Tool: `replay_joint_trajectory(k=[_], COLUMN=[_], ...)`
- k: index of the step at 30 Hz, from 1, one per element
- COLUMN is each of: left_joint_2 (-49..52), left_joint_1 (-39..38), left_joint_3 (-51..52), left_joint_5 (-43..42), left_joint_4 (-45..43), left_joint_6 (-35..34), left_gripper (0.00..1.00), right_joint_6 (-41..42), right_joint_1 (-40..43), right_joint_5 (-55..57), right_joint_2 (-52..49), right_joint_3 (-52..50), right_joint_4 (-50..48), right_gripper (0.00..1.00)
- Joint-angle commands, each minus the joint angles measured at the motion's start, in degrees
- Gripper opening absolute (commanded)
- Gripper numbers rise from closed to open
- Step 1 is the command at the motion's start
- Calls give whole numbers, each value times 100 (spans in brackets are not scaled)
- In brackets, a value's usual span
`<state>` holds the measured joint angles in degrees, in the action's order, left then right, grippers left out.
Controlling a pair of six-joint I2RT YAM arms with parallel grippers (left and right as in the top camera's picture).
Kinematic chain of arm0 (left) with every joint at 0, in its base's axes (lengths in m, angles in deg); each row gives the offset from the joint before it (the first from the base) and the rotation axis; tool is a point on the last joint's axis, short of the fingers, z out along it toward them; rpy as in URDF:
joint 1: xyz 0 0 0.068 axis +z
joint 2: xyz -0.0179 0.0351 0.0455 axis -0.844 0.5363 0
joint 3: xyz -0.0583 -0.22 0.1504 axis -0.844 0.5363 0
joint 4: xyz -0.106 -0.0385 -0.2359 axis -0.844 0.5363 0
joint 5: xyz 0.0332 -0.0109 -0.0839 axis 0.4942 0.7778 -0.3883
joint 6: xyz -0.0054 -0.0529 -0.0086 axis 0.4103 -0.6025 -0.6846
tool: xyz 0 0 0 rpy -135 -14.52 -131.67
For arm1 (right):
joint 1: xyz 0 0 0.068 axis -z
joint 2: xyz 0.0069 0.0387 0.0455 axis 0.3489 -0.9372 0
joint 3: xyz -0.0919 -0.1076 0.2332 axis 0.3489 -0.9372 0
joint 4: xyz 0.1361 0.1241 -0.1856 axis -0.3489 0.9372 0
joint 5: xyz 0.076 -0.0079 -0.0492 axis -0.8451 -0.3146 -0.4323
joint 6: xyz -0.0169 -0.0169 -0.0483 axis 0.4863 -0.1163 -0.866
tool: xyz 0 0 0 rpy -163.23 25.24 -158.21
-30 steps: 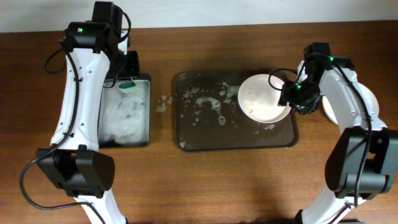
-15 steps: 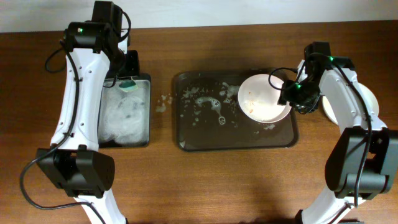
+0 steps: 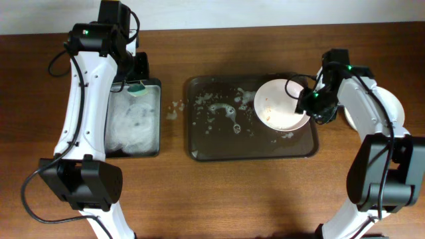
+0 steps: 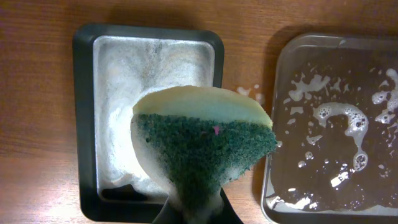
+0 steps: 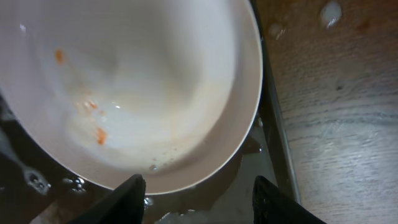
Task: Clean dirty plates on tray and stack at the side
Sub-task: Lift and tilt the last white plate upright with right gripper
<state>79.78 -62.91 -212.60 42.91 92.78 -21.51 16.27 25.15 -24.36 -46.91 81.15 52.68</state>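
A white plate (image 3: 277, 109) with orange smears lies tilted at the right end of the dark brown tray (image 3: 219, 151), which holds soapy water. My right gripper (image 3: 308, 102) is open at the plate's right rim. In the right wrist view the plate (image 5: 137, 87) fills the frame, with the open fingers (image 5: 199, 202) just below its rim, over the tray (image 5: 273, 134). My left gripper (image 3: 136, 81) is shut on a green and yellow sponge (image 4: 205, 140) above the small black tray. Another white plate (image 3: 394, 106) lies on the table at the far right, partly hidden by my right arm.
A small black tray (image 3: 157, 119) full of foam stands left of the brown tray; it also shows in the left wrist view (image 4: 86, 124). Foam spots (image 3: 174, 109) lie on the wooden table between the two trays.
My right gripper has moved slightly down at the plate's rim. The left arm and sponge have not moved.
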Motion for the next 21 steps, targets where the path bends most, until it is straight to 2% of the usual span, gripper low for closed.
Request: replay_joint_trajectory(k=[1,8,11,14,18,21], left_joint_2=[-199,-199,-199,-199,-199,-199], left_joint_1=[-2,-2,-2,-2,-2,-2], left_joint_3=[24,24,24,24,24,24], left_joint_5=[-4,-2,-4,-4,-4,-4], left_joint_4=[-13,-22,-74,-101,-96,-96], left_joint_6=[76,76,76,74,74,76], left_gripper=[1,1,1,1,1,1], right_joint_6=[55,57,55,50,-2,-11], right_joint_1=[-74,-76,-131,-297,-844,-1296], right_joint_5=[149,352,328,262,249,382], right_joint_2=[-37,-37,-37,-37,-37,-37], right_joint_3=[-345,-953,-1202,-1213,-1213,-1211], right_joint_4=[-205,-986,-1314,-1307,-1025,-879], right_gripper=[56,53,48,33,28,29])
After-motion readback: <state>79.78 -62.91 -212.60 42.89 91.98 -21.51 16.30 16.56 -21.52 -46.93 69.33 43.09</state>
